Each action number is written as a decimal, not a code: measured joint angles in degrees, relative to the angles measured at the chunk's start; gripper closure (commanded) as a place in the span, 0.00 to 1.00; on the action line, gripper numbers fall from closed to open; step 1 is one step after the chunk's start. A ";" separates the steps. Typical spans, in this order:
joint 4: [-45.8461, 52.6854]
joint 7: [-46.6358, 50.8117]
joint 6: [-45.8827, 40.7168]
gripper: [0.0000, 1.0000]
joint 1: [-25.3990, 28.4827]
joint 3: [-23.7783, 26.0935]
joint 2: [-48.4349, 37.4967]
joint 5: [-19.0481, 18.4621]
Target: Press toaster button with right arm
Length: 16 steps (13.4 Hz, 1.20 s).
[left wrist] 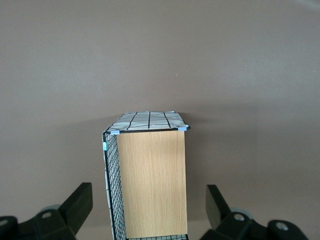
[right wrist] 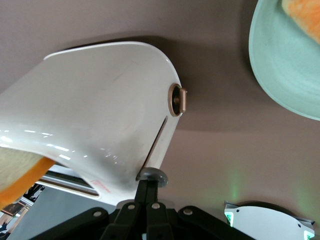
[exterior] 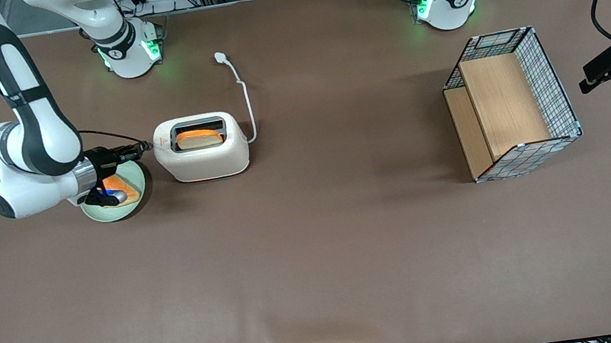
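Observation:
The cream-white toaster [exterior: 208, 160] stands on the brown table with an orange-crusted bread slice [exterior: 198, 139] in its top slot. Its narrow end shows close up in the right wrist view [right wrist: 110, 115], with a round tan dial [right wrist: 177, 100] and a dark lever track. The button [right wrist: 152, 175], a small grey knob, sits at the end of that track. My right arm's gripper [exterior: 144, 147] is level with the toaster's narrow end, toward the working arm's end of the table. Its fingers are shut together, with nothing between them, and the gripper [right wrist: 148, 183] touches the knob with its tips.
A pale green plate [exterior: 134, 206] with a bread slice [exterior: 128, 187] lies under my wrist, beside the toaster. The white cord [exterior: 245, 99] runs from the toaster to its plug [exterior: 220, 58]. A wire-and-wood basket [exterior: 511, 101] stands toward the parked arm's end.

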 measured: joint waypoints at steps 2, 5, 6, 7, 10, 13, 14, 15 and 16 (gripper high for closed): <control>-0.54 0.00 0.08 1.00 0.00 0.00 0.50 0.03; -0.66 0.00 0.94 1.00 0.01 0.00 1.60 0.17; -0.71 0.00 1.47 1.00 0.02 0.00 2.14 0.26; -0.76 0.00 2.04 1.00 0.03 0.01 2.76 0.38; -0.80 -1.33 3.60 1.00 0.04 -0.05 4.75 1.02; -0.80 -3.14 4.89 1.00 -0.04 -0.28 6.73 1.88; -0.78 -3.30 4.80 1.00 -0.15 -0.44 6.89 2.33; -0.78 -3.36 4.73 1.00 -0.26 -0.51 6.96 2.61; -0.78 -3.36 4.72 1.00 -0.28 -0.52 6.98 2.65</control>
